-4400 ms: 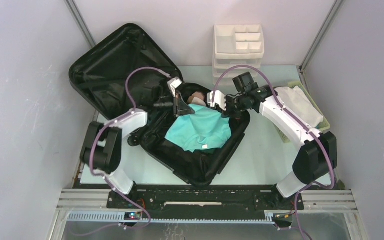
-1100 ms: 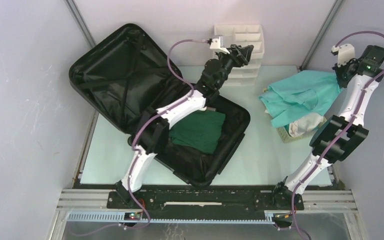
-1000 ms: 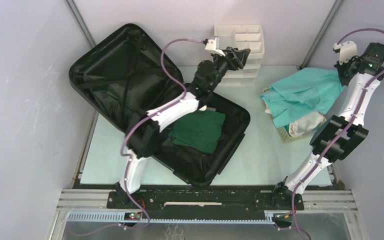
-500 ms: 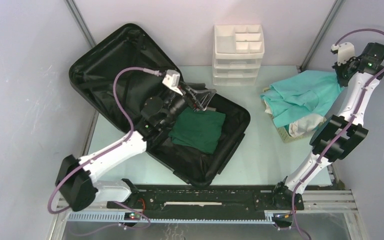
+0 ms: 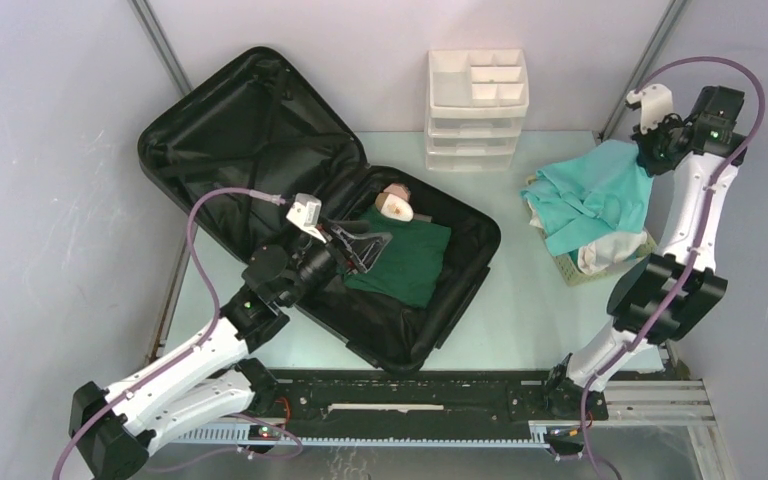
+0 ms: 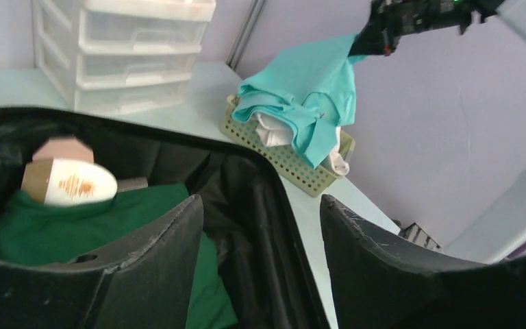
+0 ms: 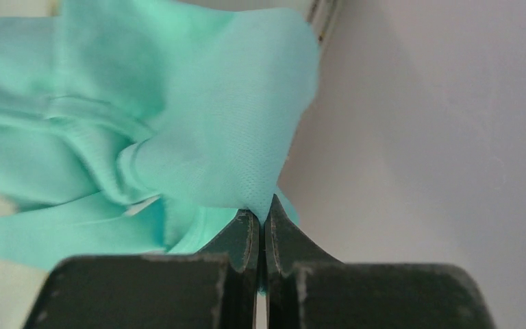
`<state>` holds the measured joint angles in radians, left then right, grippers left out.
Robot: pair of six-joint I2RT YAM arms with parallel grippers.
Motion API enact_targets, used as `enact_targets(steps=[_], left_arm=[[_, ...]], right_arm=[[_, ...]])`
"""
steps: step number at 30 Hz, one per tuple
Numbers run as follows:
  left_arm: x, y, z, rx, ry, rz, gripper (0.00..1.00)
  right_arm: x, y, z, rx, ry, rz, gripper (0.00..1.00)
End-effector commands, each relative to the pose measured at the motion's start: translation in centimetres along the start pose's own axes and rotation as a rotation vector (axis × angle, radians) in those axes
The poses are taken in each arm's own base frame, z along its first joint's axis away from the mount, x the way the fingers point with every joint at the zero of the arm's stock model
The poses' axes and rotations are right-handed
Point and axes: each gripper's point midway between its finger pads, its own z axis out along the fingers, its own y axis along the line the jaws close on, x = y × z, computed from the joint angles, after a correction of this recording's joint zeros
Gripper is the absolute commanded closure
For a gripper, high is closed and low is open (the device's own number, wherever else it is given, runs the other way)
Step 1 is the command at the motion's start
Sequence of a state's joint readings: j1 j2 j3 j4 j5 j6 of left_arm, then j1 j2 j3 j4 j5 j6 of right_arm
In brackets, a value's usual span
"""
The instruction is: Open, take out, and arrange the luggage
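Black ribbed shell marks the one piece of luggage [image 5: 230, 130], which lies open on the table [image 5: 540, 310]. Its lid leans toward 10 o'clock in the top view and its base sits at the centre, so two lined halves show. The base holds one dark green garment [image 5: 410, 262], folded flat. At the garment's far edge lies one cream rounded container [image 5: 397, 204] with a tan end, and the left wrist view shows one pinkish item [image 6: 63, 147] just behind it. There are two arms. The left gripper [image 5: 368, 245] hangs over the base at the green garment's 9 o'clock edge, its two fingers spread wide with nothing between them; whether it touches the cloth cannot be told. The right gripper [image 5: 650, 152] is raised at 2 o'clock, its two fingers pinched tight on a fold of the one teal garment [image 5: 590, 195]. That garment drapes down from it over the one pale yellow perforated basket [image 5: 572, 270] at 3 o'clock. One white cloth [image 5: 610, 245] lies in the basket beneath the teal one. One white drawer organizer [image 5: 478, 110] with three tiers stands at 12 o'clock against the back wall, just beyond the base's far corner.
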<state>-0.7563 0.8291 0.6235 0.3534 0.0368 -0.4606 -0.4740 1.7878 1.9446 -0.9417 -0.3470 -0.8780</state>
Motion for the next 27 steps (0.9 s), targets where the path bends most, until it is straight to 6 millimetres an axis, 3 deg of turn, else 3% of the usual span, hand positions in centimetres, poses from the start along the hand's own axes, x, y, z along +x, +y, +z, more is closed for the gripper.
enact_targets(steps=[1,5,9,13,16,20,23,24,27], left_arm=[[1.3,1.0,-1.4,-0.041,0.012,-0.038,0.32],[1.3,1.5,-1.7,-0.065,0.000,-0.041,0.32],[1.8,1.5,-1.8,-0.065,0.012,-0.051,0.32],[2.2,1.6,-2.1,-0.066,0.017,-0.063,0.32],[2.5,1.9,-2.3,-0.071,0.018,-0.068,0.31],[2.9,2.2,-2.5,-0.079,0.022,-0.069,0.31],[3.2,2.2,-2.3,-0.078,0.030,-0.073,0.31],[3.3,2.1,-2.2,-0.076,0.032,-0.075,0.31],[3.2,2.0,-2.1,-0.073,0.039,-0.074,0.31]], right_arm=[[-4.1,4.9,-3.6,-0.061,-0.149,-0.126,1.00],[-3.9,10.6,-3.4,-0.145,-0.152,-0.223,1.00],[-1.6,15.4,-0.9,-0.218,-0.073,-0.282,1.00],[1.2,18.3,1.7,-0.305,0.041,-0.267,1.00],[3.4,19.3,3.2,-0.351,0.130,-0.245,0.98],[3.8,21.7,2.8,-0.465,0.135,-0.249,0.83],[2.7,22.9,1.7,-0.519,0.083,-0.265,0.60],[2.1,23.1,1.2,-0.540,0.068,-0.264,0.48],[0.0,22.1,-1.1,-0.574,0.018,-0.233,0.35]])
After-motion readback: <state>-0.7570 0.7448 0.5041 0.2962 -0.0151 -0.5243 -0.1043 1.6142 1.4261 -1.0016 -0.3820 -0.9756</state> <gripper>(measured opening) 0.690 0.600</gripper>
